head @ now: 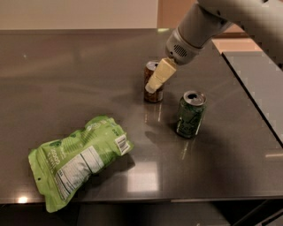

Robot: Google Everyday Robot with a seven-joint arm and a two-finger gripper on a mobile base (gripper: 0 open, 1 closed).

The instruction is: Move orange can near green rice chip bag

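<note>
A dark grey glossy bench top (66,88) fills most of the view. Behind its far edge stands a pale cream wall (79,13), and toward the far right corner a tan panel (174,13). Soft patches of light (141,181) reflect near the front edge. A second grey slab (261,84) adjoins the right edge. The gripper (154,84) hangs over the bench's far middle.

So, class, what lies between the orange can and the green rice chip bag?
Nothing: in the camera view only bare table separates the orange can from the green rice chip bag. The pincer is at the can.
</note>
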